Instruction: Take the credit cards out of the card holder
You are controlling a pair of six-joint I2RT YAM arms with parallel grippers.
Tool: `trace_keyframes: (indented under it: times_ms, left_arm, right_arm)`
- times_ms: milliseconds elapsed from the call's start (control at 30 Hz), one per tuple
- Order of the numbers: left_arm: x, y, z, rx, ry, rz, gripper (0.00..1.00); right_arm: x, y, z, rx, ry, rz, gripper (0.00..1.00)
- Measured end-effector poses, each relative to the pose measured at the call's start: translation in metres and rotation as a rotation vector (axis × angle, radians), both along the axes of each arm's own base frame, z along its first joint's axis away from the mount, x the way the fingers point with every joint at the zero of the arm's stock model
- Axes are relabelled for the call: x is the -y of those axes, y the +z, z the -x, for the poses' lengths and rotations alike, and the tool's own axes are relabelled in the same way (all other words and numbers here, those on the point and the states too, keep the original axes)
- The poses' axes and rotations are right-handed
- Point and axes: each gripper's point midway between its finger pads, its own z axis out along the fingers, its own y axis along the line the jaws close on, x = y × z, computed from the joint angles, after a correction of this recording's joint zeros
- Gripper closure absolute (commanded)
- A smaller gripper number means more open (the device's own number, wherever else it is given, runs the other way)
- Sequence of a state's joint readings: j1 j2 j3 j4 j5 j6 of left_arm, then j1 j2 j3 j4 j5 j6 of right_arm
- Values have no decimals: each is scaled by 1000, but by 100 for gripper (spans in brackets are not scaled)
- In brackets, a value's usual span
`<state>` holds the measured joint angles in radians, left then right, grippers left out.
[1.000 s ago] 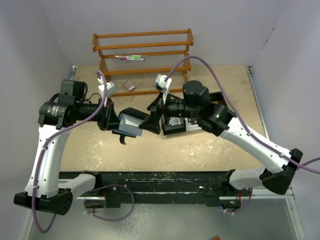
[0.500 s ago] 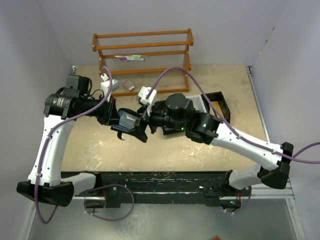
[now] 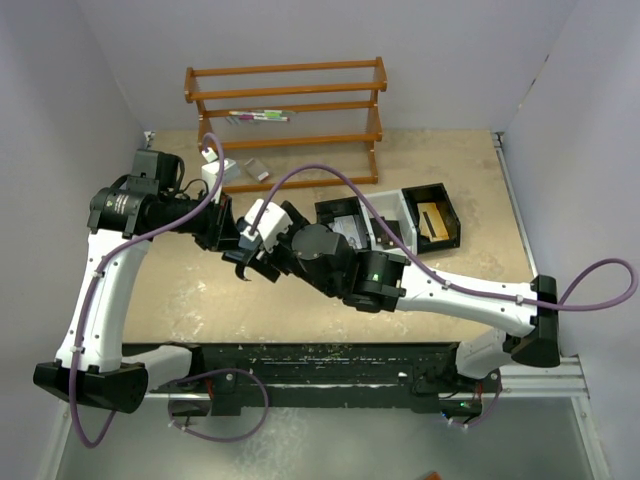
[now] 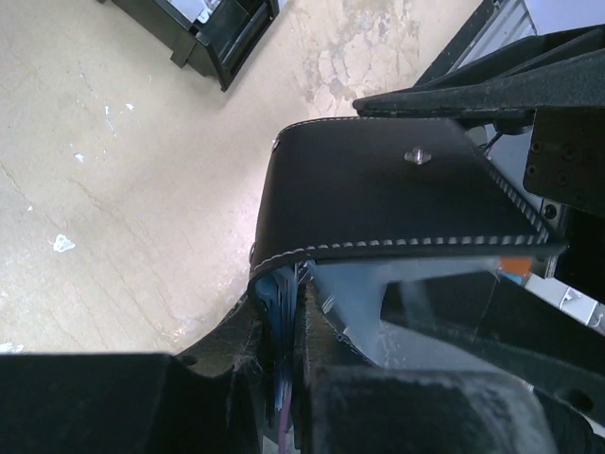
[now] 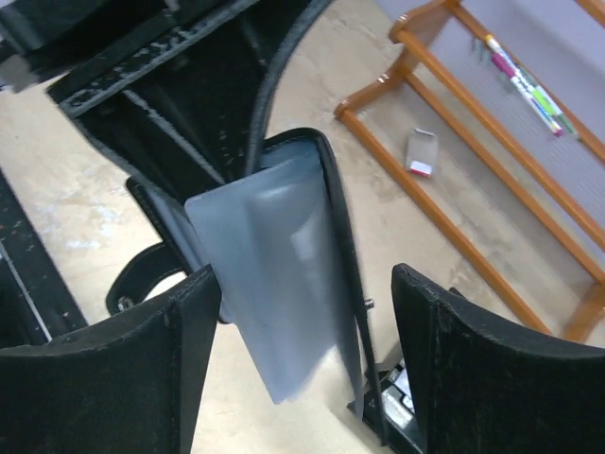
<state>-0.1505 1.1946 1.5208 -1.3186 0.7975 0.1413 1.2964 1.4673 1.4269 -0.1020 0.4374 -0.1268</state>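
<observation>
Card holder is being held clear of the table, clamped in the closed left gripper. Right gripper is closing, fingers straddling the opened holder. Credit cards aren't being resolved inside. Risk: lining instead of a card being pinched, and the holder being dragged out of the left clamp.

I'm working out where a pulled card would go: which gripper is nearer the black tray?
Right. The right gripper is left of the tray, closing around the card holder; the left gripper, holding it, is farther left.
</observation>
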Motion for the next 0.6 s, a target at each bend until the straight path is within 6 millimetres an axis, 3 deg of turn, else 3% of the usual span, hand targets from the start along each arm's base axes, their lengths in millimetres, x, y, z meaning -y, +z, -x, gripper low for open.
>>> trace_keyframes:
  times_ms: [133, 333, 600]
  left_arm:
    - [2, 2, 1, -2, -8, 12, 100]
    - [5, 6, 6, -7, -27, 40, 100]
    - [9, 11, 12, -10, -54, 72, 100]
  right_arm:
    - [8, 4, -9, 35, -62, 8, 38]
    - [20, 7, -20, 71, -139, 44, 37]
    - [25, 4, -17, 72, -115, 86, 31]
